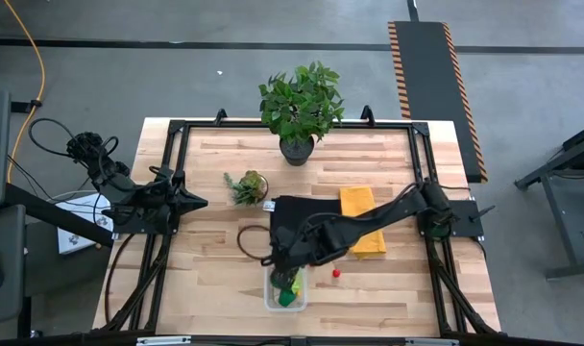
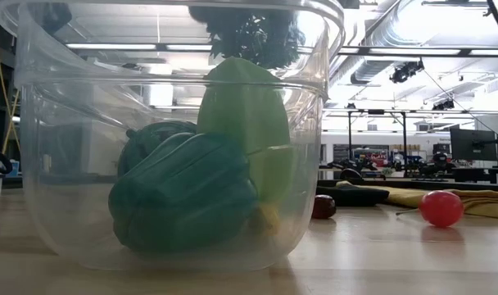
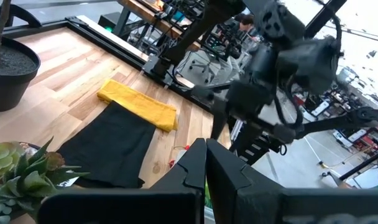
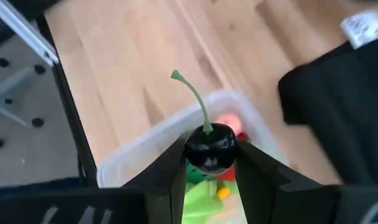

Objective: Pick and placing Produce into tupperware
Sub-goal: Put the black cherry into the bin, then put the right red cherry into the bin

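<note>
My right gripper (image 4: 211,163) is shut on a dark toy cherry (image 4: 211,146) with a green stem, and it hangs over the clear tupperware (image 4: 145,146) near the table's front edge (image 1: 269,300). In the tupperware (image 2: 61,164) lie a dark green pepper (image 2: 183,192), a lime-green piece (image 2: 245,115) and small yellow and red bits. A red ball of produce (image 1: 336,273) rests on the table to the tupperware's right. My left gripper (image 3: 206,163) waits shut at the table's left side (image 1: 182,200). My right gripper pinches the cherry's round body (image 4: 195,149) between its two fingers, one on each side. The fingers slant down from the table's right and far side. The cherry is lifted clear above the tupperware's opening, its stem (image 4: 192,93) pointing away from the gripper.
A black cloth (image 1: 292,213) and a folded yellow cloth (image 1: 361,216) lie behind the tupperware under my right arm. A small succulent (image 1: 247,185) and a leafy potted plant (image 1: 300,106) stand farther back. A dark cable of my right arm loops out left of the gripper.
</note>
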Motion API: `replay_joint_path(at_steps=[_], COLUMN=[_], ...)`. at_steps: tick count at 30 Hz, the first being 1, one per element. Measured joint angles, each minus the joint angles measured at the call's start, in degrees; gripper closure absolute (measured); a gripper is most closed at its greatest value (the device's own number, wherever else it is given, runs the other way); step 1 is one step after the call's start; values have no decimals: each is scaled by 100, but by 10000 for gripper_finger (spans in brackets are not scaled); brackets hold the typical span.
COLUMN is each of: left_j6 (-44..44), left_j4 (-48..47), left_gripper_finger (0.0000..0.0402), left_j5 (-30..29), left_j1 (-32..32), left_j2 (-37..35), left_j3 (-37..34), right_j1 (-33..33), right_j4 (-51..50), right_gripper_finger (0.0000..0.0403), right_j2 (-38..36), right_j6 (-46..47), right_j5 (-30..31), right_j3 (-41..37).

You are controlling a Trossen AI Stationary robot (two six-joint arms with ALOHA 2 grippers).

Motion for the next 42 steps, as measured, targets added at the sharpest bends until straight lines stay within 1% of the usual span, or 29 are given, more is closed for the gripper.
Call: replay_joint_path(at_steps=[2, 8, 17, 32, 34, 40, 42], left_j6=[0, 0, 0, 0, 6, 11, 12], left_j4=[-2, -39, -119, -155, -159, -160, -160], left_gripper_finger=[401, 401, 401, 401, 401, 401, 401], left_j5=[0, 0, 0, 2, 2, 2, 2], left_j1=[-2, -1, -1, -2, -2, -2, -2], left_j2=[0, -1, 0, -2, 0, 0, -1], left_j3=[0, 0, 0, 0, 0, 0, 0], right_j1=[46, 152, 156, 154, 154, 149, 149], right_j4=[-22, -92, -311, -332, -330, -325, -325], right_gripper_finger=[304, 304, 304, 303, 294, 246, 240], right_j2=[118, 295, 540, 575, 575, 575, 575], right_j6=[45, 356, 592, 519, 540, 617, 615], right_j5=[-103, -160, -312, -443, -444, -365, -301], right_j3=[0, -7, -22, -22, -22, -22, -22])
